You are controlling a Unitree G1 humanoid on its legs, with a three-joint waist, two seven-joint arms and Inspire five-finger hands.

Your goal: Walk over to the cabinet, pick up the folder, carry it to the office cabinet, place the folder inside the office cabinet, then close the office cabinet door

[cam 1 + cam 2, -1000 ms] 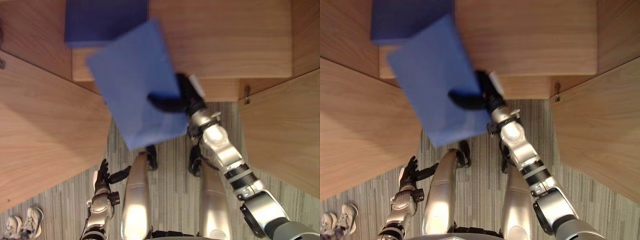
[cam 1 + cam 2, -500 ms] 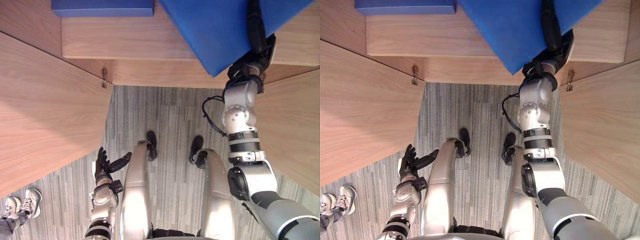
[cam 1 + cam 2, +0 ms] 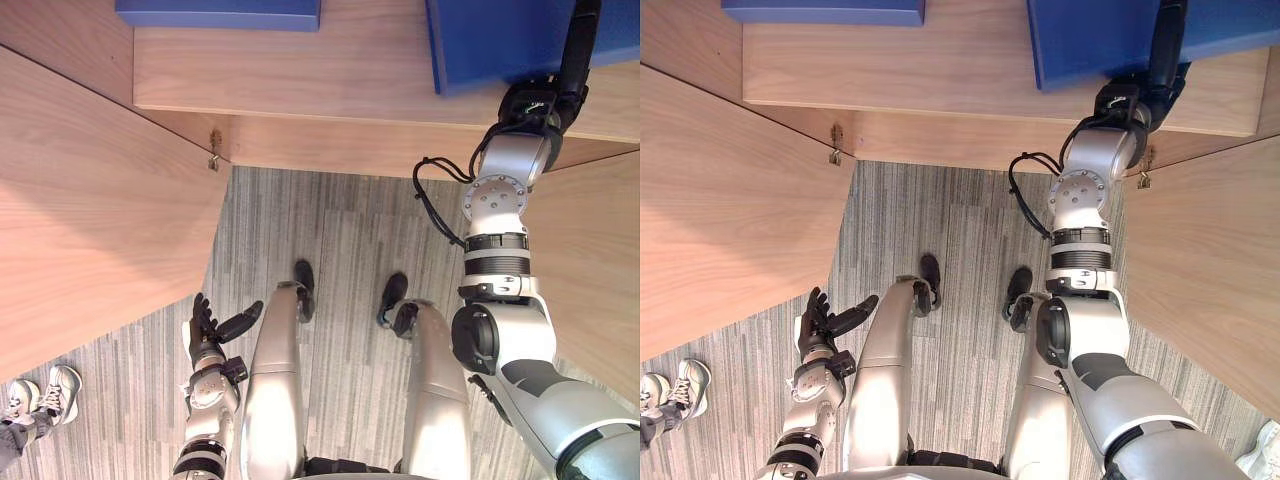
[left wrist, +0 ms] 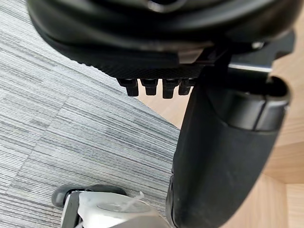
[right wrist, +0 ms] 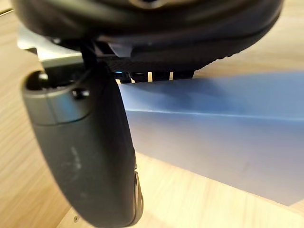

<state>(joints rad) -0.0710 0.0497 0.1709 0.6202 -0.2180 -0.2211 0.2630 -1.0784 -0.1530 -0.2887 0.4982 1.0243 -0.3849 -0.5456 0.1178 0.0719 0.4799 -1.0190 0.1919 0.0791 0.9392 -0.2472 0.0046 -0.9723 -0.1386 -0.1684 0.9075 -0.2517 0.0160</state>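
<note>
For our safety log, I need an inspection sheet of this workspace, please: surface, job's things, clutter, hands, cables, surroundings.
Surface: wooden cabinet shelf, with both doors standing open.
Job's things: blue folder at the shelf's right part, being let go by the right hand.
Clutter: second blue folder at the shelf's left back.
Hands: right hand opening on the blue folder; left hand open, low over the carpet.
Cables: black cable looping by the right wrist.
Surroundings: grey striped carpet; a person's shoes at the lower left.
</note>
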